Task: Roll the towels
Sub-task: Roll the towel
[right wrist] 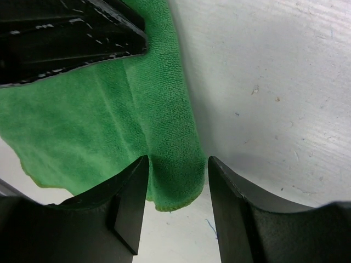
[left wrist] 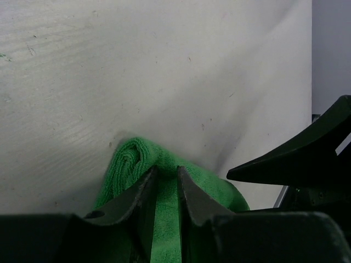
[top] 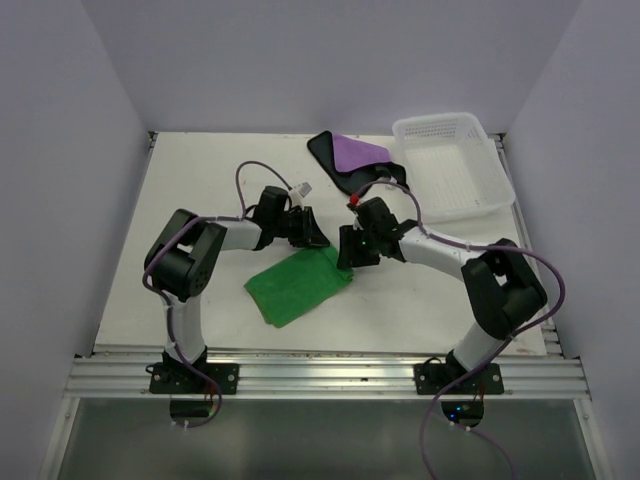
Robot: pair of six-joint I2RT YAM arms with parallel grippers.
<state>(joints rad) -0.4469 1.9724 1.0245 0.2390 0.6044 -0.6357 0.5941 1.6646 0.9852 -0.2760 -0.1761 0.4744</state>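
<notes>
Green towel (top: pixel 298 285), seen from above: a small, soft, nearly weightless square lying mostly flat and slightly skewed on the table (top: pixel 200 190), between the two arms and just in front of their wrists. I judge it limp throughout. It will not hold an edge or a crease by itself, it will sag wherever it is unsupported, and its nap should drag on the tabletop rather than slide. Its far edge is already raised into a thick curl, the natural start of a roll. The best hold is therefore along that edge near its two ends, so that the curl turns evenly. The left gripper (left wrist: pixel 167 174) has its jaws drawn nearly together, pinching a raised fold of the cloth at that curl. The right gripper (right wrist: pixel 176 164) has its jaws spread, straddling the same edge near the corner. A sliver of table shows beside one finger, so I read no firm squeeze there. The purple towel (top: pixel 357 153) lies well apart at the far side — partly folded, black back showing — just beside the white basket (top: pixel 470 128).
</notes>
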